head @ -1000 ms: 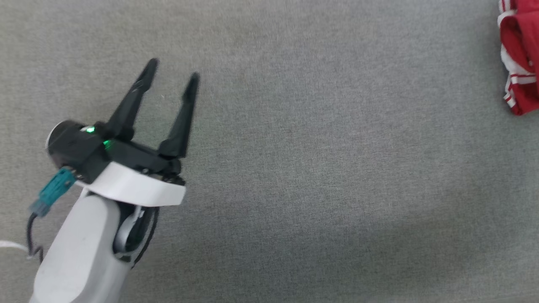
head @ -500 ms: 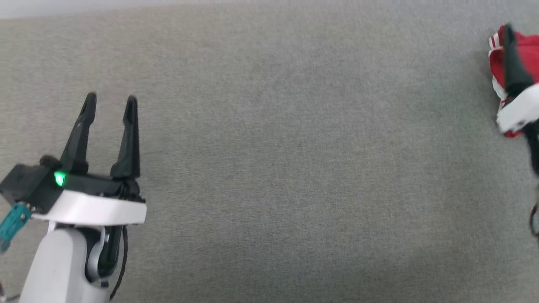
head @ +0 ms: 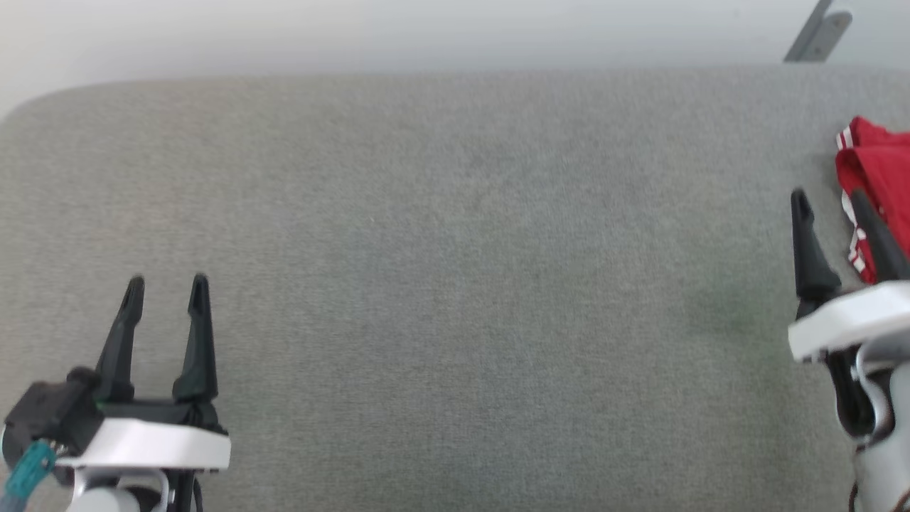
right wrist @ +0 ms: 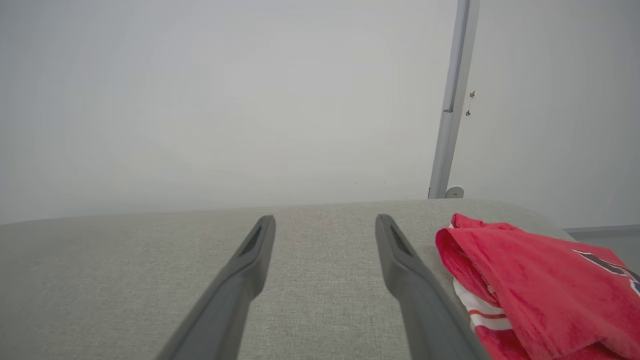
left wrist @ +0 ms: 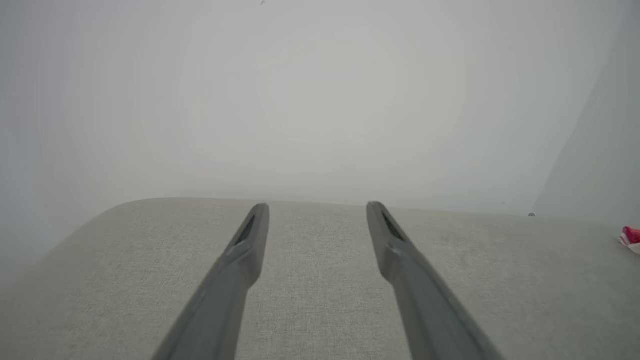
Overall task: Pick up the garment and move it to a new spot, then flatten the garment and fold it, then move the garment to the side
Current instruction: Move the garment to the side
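While the left pincer (head: 168,283) hangs released well apart from it, the right pincer (head: 827,195) hangs released just beside the red garment (head: 878,160) on the grey counter (head: 455,249).

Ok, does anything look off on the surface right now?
Nothing spilled or damaged. The garment lies bunched, folded over itself, near the right end of the grey surface, beside the open right gripper.
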Robot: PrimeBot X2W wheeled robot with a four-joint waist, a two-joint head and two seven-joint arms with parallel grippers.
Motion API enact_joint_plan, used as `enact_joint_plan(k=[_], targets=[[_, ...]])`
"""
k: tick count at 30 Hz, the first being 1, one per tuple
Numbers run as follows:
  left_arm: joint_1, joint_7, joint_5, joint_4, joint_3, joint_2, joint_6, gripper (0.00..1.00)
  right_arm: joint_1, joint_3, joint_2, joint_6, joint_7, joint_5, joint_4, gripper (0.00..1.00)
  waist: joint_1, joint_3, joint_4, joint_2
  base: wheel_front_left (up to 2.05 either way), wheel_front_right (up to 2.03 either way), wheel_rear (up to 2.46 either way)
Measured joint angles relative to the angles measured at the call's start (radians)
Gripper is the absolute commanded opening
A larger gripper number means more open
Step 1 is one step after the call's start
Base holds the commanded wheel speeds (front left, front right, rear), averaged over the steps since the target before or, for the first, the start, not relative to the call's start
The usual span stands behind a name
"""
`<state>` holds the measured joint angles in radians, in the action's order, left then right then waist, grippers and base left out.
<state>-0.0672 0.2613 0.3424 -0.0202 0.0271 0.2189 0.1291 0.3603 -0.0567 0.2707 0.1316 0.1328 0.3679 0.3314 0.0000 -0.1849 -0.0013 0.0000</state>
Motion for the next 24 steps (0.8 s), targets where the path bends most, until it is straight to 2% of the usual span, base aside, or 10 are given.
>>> enact_joint_plan(k=[12, 24], targets=[[0.147, 0.0, -0.009, 0.033, 0.032, -0.024, 0.0, 1.0, -0.226, -0.023, -0.052, -0.001, 0.069, -0.001, -0.058, 1.0, 0.0, 0.118, 0.043, 0.0, 0.0, 0.0, 0.0], [0.24, 0.0, -0.007, 0.046, 0.041, -0.052, 0.0, 1.0, -0.373, -0.019, -0.085, -0.001, 0.119, 0.012, -0.108, 1.0, 0.0, 0.192, 0.032, 0.0, 0.0, 0.0, 0.0]])
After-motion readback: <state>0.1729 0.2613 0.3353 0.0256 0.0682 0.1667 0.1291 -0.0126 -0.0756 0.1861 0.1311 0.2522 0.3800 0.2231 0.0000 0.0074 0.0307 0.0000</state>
